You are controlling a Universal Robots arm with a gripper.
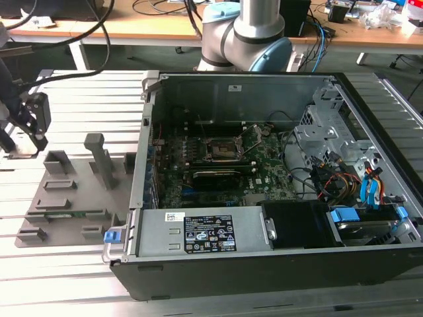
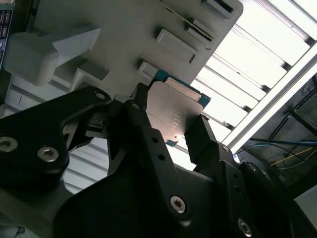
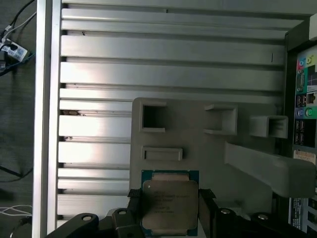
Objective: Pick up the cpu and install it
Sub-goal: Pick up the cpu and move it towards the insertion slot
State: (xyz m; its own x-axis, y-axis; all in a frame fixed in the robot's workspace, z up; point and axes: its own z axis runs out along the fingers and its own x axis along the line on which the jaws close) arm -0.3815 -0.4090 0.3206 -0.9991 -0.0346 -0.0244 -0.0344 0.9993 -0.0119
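The slatted metal worktop [image 1: 66,284] carried a grey parts tray [image 1: 73,198] at the exterior view's left, with an open computer case [image 1: 277,257] beside it. We saw the tool [image 2: 171,124] narrowed onto the cpu [image 2: 174,106], its fingers [image 2: 200,136] against two opposite edges and the silvery top facing both wrist views. We judged the cpu lifted clear above the tray. The black socket [image 1: 221,148] lay well apart from it, towards the exterior view's right, inside the case.
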